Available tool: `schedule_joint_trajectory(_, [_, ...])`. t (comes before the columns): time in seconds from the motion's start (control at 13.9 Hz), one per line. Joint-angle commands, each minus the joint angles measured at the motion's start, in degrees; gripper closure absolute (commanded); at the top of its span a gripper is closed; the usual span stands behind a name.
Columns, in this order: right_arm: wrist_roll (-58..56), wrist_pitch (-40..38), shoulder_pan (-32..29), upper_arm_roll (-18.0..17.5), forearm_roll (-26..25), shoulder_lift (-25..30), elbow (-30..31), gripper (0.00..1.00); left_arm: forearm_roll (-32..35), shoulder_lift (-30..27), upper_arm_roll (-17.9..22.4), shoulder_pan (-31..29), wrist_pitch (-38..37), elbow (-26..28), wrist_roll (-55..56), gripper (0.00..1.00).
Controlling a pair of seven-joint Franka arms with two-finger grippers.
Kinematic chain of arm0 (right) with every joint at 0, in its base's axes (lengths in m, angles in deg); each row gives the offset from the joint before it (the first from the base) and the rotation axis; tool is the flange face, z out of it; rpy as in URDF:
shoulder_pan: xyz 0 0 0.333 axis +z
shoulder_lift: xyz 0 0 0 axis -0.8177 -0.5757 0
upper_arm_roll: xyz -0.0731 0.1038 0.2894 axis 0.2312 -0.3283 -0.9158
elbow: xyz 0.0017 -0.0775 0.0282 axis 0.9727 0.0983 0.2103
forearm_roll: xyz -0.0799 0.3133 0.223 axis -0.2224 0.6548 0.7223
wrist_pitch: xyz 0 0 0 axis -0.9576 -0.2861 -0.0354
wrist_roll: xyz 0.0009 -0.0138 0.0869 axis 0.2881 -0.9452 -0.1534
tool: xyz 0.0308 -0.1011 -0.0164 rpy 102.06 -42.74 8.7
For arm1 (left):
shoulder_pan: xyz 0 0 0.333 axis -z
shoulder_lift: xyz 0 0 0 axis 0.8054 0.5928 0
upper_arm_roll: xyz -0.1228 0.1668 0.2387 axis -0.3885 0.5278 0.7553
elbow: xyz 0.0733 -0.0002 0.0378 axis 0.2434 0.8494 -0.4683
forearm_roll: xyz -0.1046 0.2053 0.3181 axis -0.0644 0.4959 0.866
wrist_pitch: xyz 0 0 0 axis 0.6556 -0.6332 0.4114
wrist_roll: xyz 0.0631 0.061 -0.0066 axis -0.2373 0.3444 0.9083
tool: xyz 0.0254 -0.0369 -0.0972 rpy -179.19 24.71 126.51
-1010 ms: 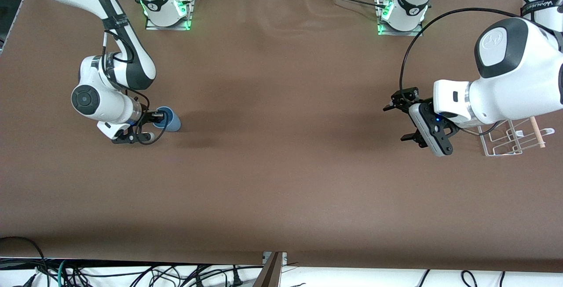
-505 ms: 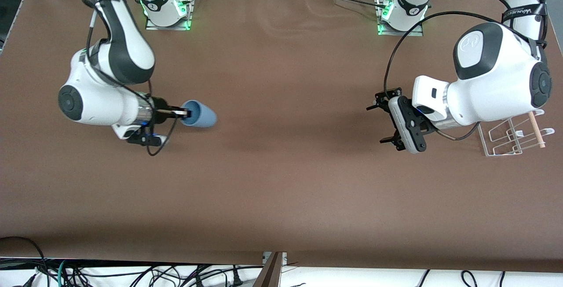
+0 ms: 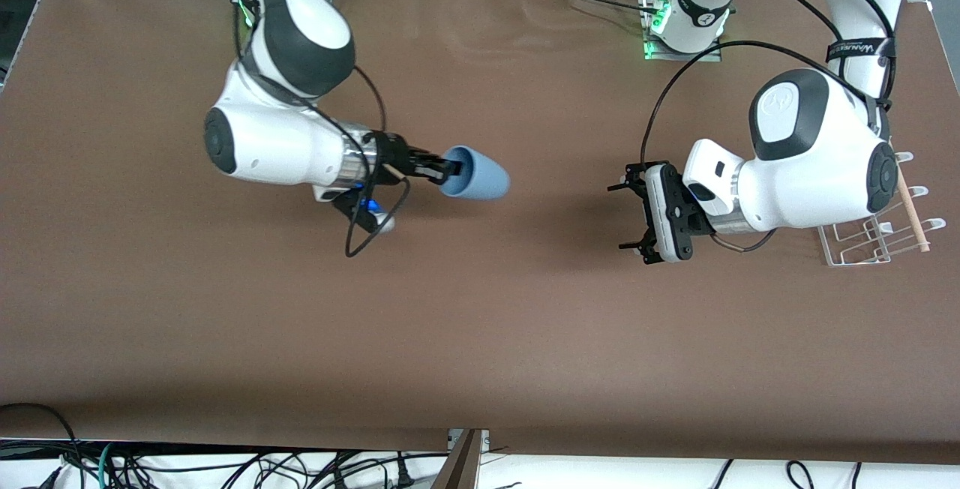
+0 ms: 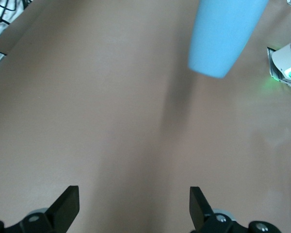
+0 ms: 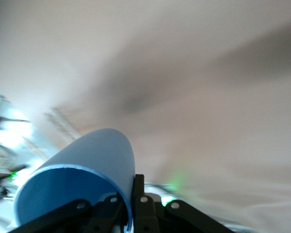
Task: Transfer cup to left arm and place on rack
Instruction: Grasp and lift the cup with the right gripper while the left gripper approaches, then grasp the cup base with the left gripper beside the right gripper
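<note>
The right claw (image 3: 448, 169) is gripping the light-blue cup (image 3: 475, 175) by its rim, one finger inside the mouth & one outside, clenched on the wall; the cup is hanging on its side up in the air over the brown counter (image 3: 480, 324), roughly over the middle stretch, its closed base pointing toward the left arm's end; in the right wrist view the cup (image 5: 82, 182) is filling the lower part of the shot w/ its open mouth facing the camera & the claw's fingers (image 5: 138, 204) pinching the rim. The left claw (image 3: 630, 215) is hovering over the counter toward the left arm's end, fingers spread wide & released, nothing btwn them, facing the cup but well apart from it; in the left wrist view both fingertips (image 4: 68, 206) are showing apart, w/ the cup (image 4: 223, 34) farther off, base end toward the camera. The left arm (image 3: 810, 151) is reaching in from its base, black cable looping over its wrist. The white wire rack (image 3: 874, 238) is sitting on the counter at the left arm's end, partly hidden under that arm, its wooden dowel (image 3: 911, 211) lying along one side; the rack is holding nothing that can be seen.
</note>
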Motion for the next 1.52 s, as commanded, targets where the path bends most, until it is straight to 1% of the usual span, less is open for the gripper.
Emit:
schedule_joint_trajectory(0.0, [7.68,8.17,4.98,0.45,5.64,-2.03,-3.52,1.0,-1.8,-0.68,-1.68,-0.1,2.23,1.14,-2.14,0.0])
schedule_joint_trajectory(0.14, [11.9,13.88,8.41,0.45,9.68,-3.43,-5.8,1.0,-1.8,-0.68,-3.88,-0.1,2.86,1.49,-2.14,0.0])
schedule_joint_trajectory(0.22, [14.1,17.04,9.73,0.45,10.91,-4.13,-6.68,1.0,-1.89,-0.68,-4.75,-0.1,3.21,2.1,-2.14,0.0])
schedule_joint_trajectory(0.29, [15.69,19.86,11.4,0.45,11.01,-5.01,-7.73,1.0,-1.19,-0.85,-5.46,-0.01,4.25,2.02,-2.14,0.0])
schedule_joint_trajectory(0.43, [16.93,22.51,12.64,0.45,11.01,-6.16,-9.14,1.0,-0.92,-1.12,-5.55,-0.01,4.44,2.11,-2.05,0.0])
schedule_joint_trajectory(0.72, [17.11,22.87,13.34,0.45,11.01,-6.6,-9.5,1.0,-0.66,-2.78,-5.55,-0.53,2.34,1.93,-2.57,0.0])
schedule_joint_trajectory(0.87, [17.72,23.57,13.87,0.54,11.01,-6.6,-9.5,1.0,0.22,-3.31,-5.38,-1.5,0.66,2.11,-9.83,0.0])
schedule_joint_trajectory(1.01, [17.72,23.67,13.88,0.54,10.93,-6.52,-9.59,1.0,0.92,-4.37,-5.03,-1.94,-0.48,2.2,-14.6,0.0])
schedule_joint_trajectory(1.08, [17.72,23.67,13.88,0.54,10.93,-6.51,-9.59,1.0,3.53,-4.46,-5.03,-2.29,-0.74,2.11,-16.53,0.0])
schedule_joint_trajectory(1.23, [17.72,23.67,13.88,0.54,10.93,-6.51,-9.5,1.0,4.7,-4.72,-5.03,-3.0,-0.92,2.11,-18.65,0.0])
schedule_joint_trajectory(1.44, [17.72,23.67,13.88,0.54,10.93,-6.51,-9.59,1.0,5.75,-5.34,-5.64,-2.03,-0.49,1.67,-18.48,0.0])
